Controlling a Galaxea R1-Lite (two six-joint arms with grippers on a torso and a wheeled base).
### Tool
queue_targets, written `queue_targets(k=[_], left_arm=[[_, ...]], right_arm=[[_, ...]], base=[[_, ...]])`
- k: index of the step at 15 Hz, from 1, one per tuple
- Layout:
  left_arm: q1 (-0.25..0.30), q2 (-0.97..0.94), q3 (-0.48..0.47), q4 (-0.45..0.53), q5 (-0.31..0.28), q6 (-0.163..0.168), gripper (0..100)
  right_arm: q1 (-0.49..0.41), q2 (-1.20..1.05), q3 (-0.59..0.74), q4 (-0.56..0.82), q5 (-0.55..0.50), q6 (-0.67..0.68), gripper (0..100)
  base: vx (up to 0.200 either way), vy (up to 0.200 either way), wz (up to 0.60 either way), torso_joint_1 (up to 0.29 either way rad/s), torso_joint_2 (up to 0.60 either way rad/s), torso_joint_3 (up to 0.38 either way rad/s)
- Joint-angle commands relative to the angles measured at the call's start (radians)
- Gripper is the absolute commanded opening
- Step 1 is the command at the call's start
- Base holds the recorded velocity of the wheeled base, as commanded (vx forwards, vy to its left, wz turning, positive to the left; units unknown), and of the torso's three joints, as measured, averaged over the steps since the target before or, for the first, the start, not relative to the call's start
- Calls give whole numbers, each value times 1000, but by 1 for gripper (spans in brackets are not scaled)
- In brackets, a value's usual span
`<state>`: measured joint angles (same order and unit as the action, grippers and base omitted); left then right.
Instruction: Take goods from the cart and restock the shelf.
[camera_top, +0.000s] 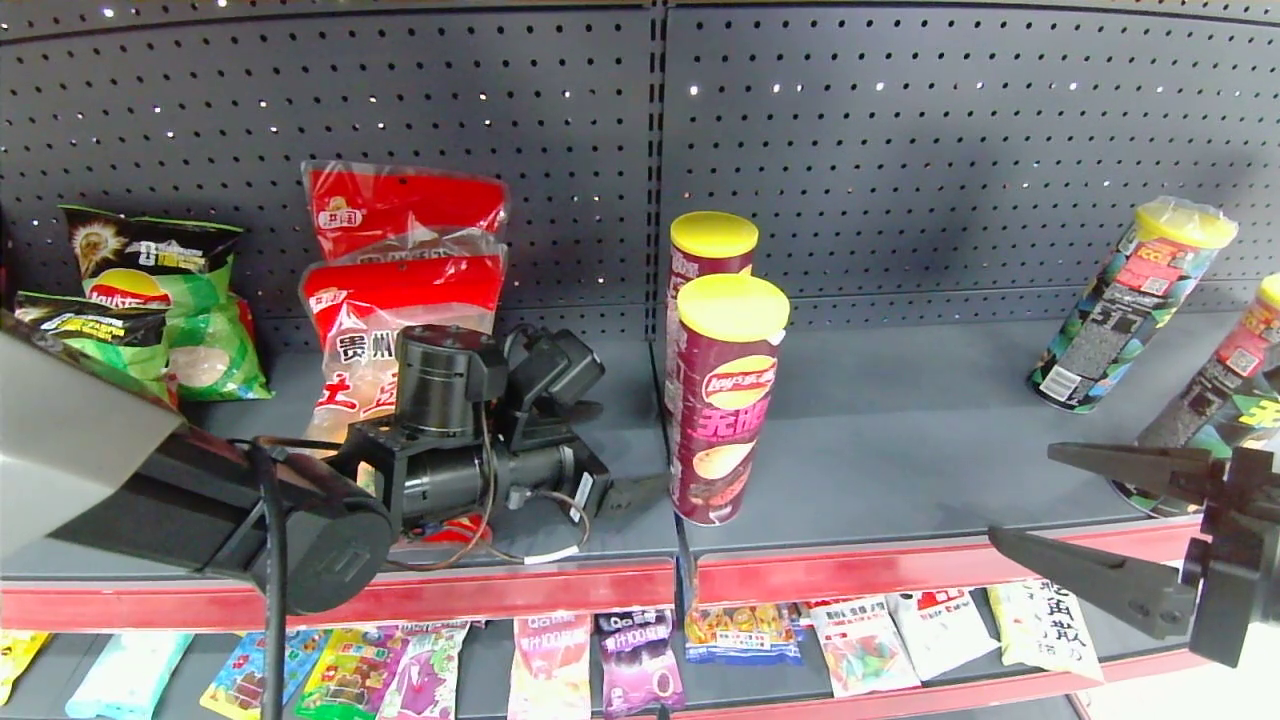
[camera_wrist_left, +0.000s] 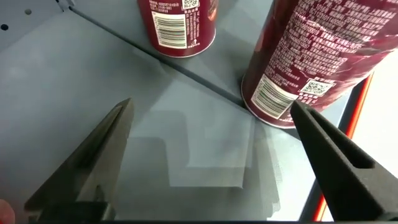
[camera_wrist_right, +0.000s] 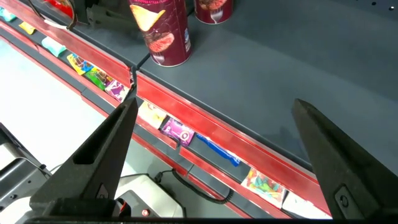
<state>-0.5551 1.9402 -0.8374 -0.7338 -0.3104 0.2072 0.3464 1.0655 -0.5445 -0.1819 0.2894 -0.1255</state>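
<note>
Two maroon chip cans with yellow lids stand one behind the other at the middle of the grey shelf (camera_top: 900, 450): the front can (camera_top: 725, 400) (camera_wrist_left: 311, 56) (camera_wrist_right: 163, 31) and the back can (camera_top: 705, 250) (camera_wrist_left: 177, 25). My left gripper (camera_top: 620, 450) (camera_wrist_left: 217, 162) rests low over the shelf just left of the front can, open, with nothing between its fingers. My right gripper (camera_top: 1025, 497) (camera_wrist_right: 214, 109) hangs open and empty in front of the shelf's red front edge (camera_top: 850, 570), to the right.
Green chip bags (camera_top: 170, 300) and red bags (camera_top: 400, 270) stand on the left of the shelf behind my left arm. Two patterned cans (camera_top: 1130, 300) (camera_top: 1220, 390) lean at the far right. Small candy packets (camera_top: 640, 660) line the lower shelf.
</note>
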Motion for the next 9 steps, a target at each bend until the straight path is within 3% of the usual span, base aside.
queue_targets(k=[1,9], left_arm=[[0,0,-2,-1,5,0,100],[-2,3,-14,-1,5,0,100]], right_arm=[[0,1,0,-1,1,0,100],[0,-10,3,1,1,0,100]], base=[[0,0,0,0,0,0],[0,0,0,0,0,0]])
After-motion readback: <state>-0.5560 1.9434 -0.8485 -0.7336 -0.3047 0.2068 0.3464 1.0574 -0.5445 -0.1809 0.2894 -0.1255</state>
